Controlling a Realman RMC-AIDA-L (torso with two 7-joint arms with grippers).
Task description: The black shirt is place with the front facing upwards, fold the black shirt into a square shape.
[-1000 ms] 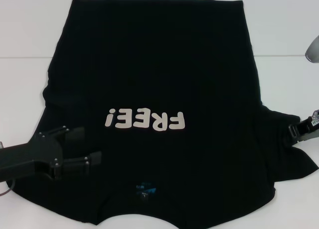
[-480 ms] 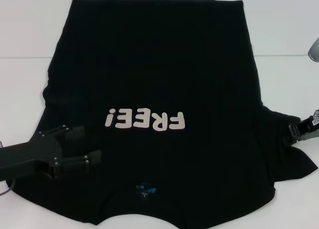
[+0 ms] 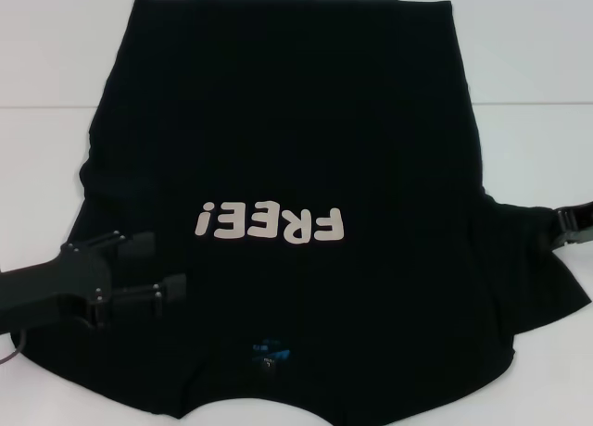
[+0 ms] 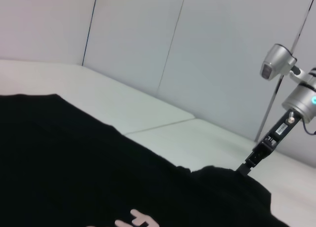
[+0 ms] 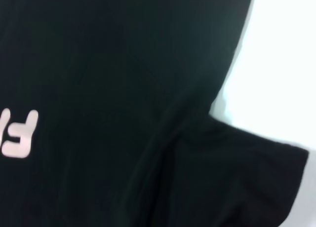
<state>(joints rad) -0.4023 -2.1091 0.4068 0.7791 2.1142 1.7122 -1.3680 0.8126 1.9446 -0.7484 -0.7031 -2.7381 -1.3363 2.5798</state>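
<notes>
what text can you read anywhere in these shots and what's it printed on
"FREE!" in off-white letters on the front of the black shirt, upside down in the head view.
Small blue neck label on the same shirt: too small to read.
Nothing else readable in any view.

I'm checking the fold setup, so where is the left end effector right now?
In the head view, the left end effector is at the robot's left, over the black shirt near its sleeve, beside and below the "FREE!" lettering.

Shirt flat before me, a claw on each sleeve

The black shirt (image 3: 287, 148) covers the table (image 3: 537, 65); my left gripper (image 3: 153, 273) sits over its left sleeve, my right gripper (image 3: 563, 224) at the right sleeve's edge.
</notes>
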